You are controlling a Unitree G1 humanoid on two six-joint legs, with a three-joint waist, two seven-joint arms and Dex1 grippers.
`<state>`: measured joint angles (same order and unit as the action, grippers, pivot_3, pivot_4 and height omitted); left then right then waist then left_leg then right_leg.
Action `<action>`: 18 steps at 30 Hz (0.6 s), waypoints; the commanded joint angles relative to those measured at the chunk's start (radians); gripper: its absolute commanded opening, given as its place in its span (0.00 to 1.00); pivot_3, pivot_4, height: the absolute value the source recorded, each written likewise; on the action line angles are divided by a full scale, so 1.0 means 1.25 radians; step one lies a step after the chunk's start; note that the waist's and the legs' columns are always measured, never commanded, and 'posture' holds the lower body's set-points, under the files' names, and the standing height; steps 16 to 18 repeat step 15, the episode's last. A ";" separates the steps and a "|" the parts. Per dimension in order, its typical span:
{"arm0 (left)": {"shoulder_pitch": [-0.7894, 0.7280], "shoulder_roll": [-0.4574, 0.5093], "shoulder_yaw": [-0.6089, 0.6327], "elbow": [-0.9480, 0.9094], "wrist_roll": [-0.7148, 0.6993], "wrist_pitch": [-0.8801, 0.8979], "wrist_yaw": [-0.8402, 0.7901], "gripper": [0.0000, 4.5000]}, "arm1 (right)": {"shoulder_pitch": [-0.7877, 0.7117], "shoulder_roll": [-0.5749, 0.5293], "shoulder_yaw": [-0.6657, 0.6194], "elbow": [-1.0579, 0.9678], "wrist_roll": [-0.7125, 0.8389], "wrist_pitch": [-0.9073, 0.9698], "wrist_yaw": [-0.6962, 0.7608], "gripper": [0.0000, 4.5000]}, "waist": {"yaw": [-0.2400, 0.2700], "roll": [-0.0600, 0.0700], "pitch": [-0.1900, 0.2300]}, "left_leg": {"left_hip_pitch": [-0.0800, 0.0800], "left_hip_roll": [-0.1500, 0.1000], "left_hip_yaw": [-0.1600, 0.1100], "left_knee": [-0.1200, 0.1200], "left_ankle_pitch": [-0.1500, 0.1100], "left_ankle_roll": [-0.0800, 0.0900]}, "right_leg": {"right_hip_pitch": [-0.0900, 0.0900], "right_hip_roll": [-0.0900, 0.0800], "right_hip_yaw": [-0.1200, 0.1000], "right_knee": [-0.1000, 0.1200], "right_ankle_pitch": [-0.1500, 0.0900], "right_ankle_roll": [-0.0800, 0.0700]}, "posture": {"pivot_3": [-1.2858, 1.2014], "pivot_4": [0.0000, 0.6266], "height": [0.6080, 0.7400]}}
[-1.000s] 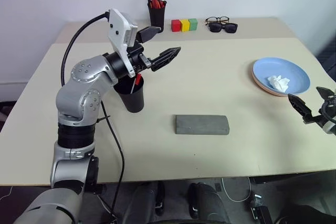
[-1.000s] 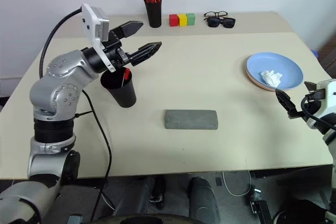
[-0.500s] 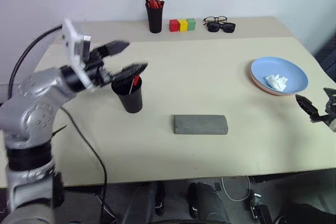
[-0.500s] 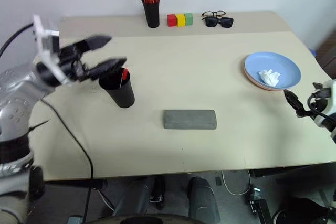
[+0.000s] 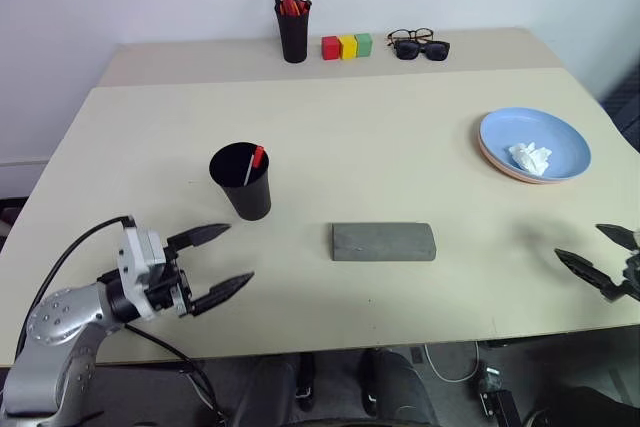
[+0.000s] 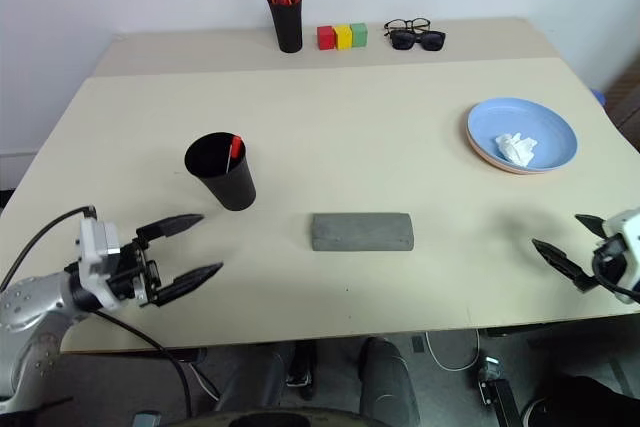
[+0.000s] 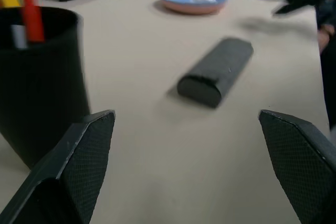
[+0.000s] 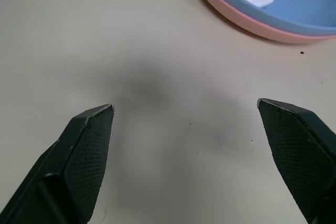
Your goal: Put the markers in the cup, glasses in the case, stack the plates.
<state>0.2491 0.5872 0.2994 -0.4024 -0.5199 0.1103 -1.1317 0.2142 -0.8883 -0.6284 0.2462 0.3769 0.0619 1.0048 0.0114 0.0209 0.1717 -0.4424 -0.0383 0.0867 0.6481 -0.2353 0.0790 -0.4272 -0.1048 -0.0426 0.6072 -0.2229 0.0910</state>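
at the table's [image 5: 400,137] far edge i see a black pen holder [image 5: 293,35], three coloured blocks [image 5: 348,46], black sunglasses [image 5: 427,49].

The cup [image 5: 242,181] is found just ahead of the left gripper [image 5: 222,258], slightly to its right, with a marker [image 5: 252,162] standing in it. The case [image 5: 384,240] lies further to that gripper's right, well apart from it, between the two grippers. The plates [image 5: 534,145], stacked one in the other with a crumpled tissue [image 5: 529,157] on top, are placed ahead of the right gripper [image 5: 601,255] and a little to its left. A pen holder [image 5: 293,27], blocks [image 5: 347,46] and two pairs of glasses [image 5: 420,45] are lined up far ahead of both grippers.
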 commanded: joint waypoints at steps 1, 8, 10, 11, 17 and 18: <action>-0.019 0.005 -0.006 0.012 0.007 -0.038 0.010 1.00 | 0.023 -0.005 -0.033 -0.011 0.014 -0.041 0.028 0.99 | 0.000 0.000 0.000 | 0.000 0.001 0.000 0.000 0.000 0.000 | -0.001 0.000 0.000 0.000 0.000 0.000 | 0.52 0.24 1.00; -0.065 0.016 -0.034 0.063 0.004 -0.039 0.010 1.00 | 0.024 -0.012 -0.043 0.004 0.032 -0.033 0.051 0.99 | -0.001 0.001 0.000 | 0.001 0.001 0.002 0.000 0.000 0.000 | -0.001 0.000 0.000 0.001 0.000 0.000 | 0.52 0.24 1.00; -0.053 0.019 -0.037 0.053 -0.001 -0.034 0.009 1.00 | 0.040 -0.005 -0.050 -0.013 0.039 -0.024 0.054 0.99 | -0.001 0.001 -0.001 | 0.001 0.001 0.002 0.000 0.000 0.000 | -0.001 0.000 0.000 0.001 0.000 0.001 | 0.52 0.24 1.00; -0.047 0.018 -0.038 0.046 -0.005 -0.028 0.014 1.00 | 0.049 -0.003 -0.053 -0.020 0.041 -0.022 0.055 0.99 | -0.001 0.001 -0.001 | 0.001 0.001 0.002 0.000 0.000 0.000 | -0.001 0.000 0.000 0.000 -0.001 0.001 | 0.52 0.24 1.00; -0.032 0.016 -0.049 0.020 -0.022 -0.008 0.023 1.00 | 0.062 -0.005 -0.064 -0.038 0.050 -0.009 0.047 0.99 | -0.001 0.001 0.000 | 0.000 0.001 0.002 -0.001 -0.001 0.001 | -0.001 0.000 0.000 -0.001 -0.001 0.001 | 0.52 0.24 1.00; -0.032 0.016 -0.049 0.020 -0.022 -0.008 0.023 1.00 | 0.062 -0.005 -0.064 -0.038 0.050 -0.009 0.047 0.99 | -0.001 0.001 0.000 | 0.000 0.001 0.002 -0.001 -0.001 0.001 | -0.001 0.000 0.000 -0.001 -0.001 0.001 | 0.52 0.24 1.00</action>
